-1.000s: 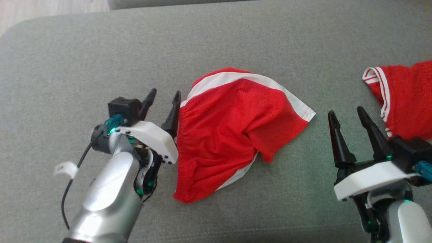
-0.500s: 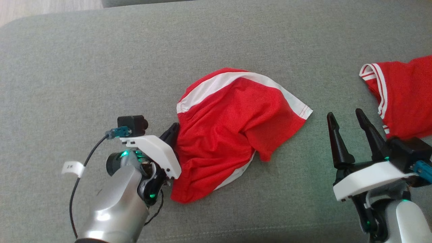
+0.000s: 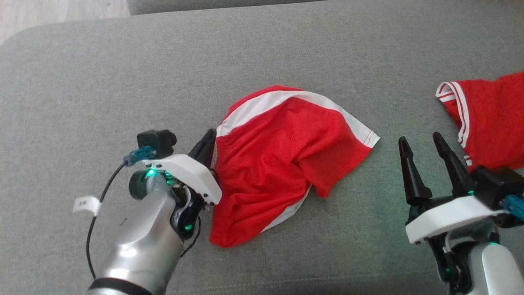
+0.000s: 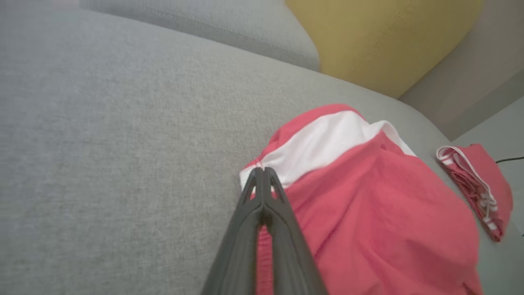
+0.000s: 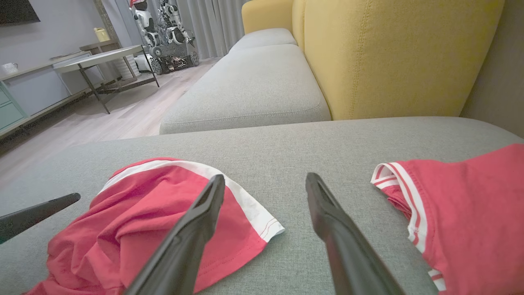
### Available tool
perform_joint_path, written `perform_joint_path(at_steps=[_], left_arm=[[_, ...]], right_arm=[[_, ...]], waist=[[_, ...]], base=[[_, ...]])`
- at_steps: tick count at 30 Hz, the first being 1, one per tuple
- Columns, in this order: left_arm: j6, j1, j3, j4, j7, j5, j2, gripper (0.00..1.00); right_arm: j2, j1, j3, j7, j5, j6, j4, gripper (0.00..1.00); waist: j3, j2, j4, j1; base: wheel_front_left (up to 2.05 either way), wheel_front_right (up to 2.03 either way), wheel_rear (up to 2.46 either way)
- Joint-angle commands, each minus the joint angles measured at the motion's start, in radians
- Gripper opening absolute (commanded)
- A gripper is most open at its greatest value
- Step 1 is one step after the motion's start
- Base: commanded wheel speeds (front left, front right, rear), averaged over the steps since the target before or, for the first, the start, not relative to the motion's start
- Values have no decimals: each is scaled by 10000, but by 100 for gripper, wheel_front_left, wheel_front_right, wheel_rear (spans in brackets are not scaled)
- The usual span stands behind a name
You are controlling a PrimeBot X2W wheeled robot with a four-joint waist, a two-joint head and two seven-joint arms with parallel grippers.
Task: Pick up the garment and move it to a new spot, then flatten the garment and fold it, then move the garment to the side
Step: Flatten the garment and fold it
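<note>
Two pincers are over the grey sofa seat [image 3: 262, 49]. The left pincer [image 3: 209, 137] has its fingers pressed together on the left edge of the garment [image 3: 278, 164], at the corner where the white band [image 4: 323, 143] begins. The garment, red and crumpled, lies in the middle of the seat and spreads to the right from this pincer. The right pincer [image 3: 421, 139] hovers with its fingers apart, near the garment's right corner but not touching it. Another red piece [image 3: 491, 119] lies just beside this pincer, on its right.

The left claw [image 3: 210, 134] and right claw [image 3: 420, 139] have long black fingers [image 3: 411, 172] and white bases [image 3: 446, 215]. Shiny silver arms [image 3: 139, 246], green lights [image 3: 149, 173], a black cable [image 3: 92, 229].
</note>
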Motion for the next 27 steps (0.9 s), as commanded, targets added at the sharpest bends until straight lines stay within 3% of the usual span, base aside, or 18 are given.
perform_joint_path(at_steps=[1, 2, 3, 4, 8, 15, 20, 27], left_arm=[[103, -514, 232, -287, -188, 173, 183, 0], [242, -550, 244, -363, -302, 301, 231, 0], [416, -577, 268, -476, -398, 448, 287, 85], [602, -601, 283, -643, -477, 637, 361, 100], [1401, -431, 537, -1779, -594, 1397, 714, 100], [2678, 1082, 1572, -5022, -604, 2801, 1433, 100], [3203, 2459, 2047, -6535, -605, 3228, 1870, 100], [3585, 4206, 2282, -7787, -544, 3174, 2305, 100]], right_arm=[[-76, -272, 192, -66, 70, -9, -330, 100], [-72, -261, 185, -70, 69, -9, -326, 100], [-69, -245, 178, -78, 67, -9, -327, 100], [-66, -229, 169, -83, 60, -9, -326, 100], [-78, -193, 191, -119, -14, -9, -353, 100], [-131, -144, 284, -189, -86, -9, -398, 100], [-160, -81, 400, -182, -101, -9, -405, 100], [-149, 166, 462, -131, -98, -9, -384, 100]], waist=[[-20, 0, 8, 0], [-51, 0, 20, 0], [-81, 0, 36, 0], [-111, 0, 54, 0], [-234, 0, 138, 0], [-514, 0, 244, 0], [-756, 0, 284, 0], [-1161, 0, 339, 0]], base=[[0, 0, 0], [0, 0, 0], [0, 0, 0], [0, 0, 0], [0, 0, 0], [0, 0, 0], [0, 0, 0], [0, 0, 0]])
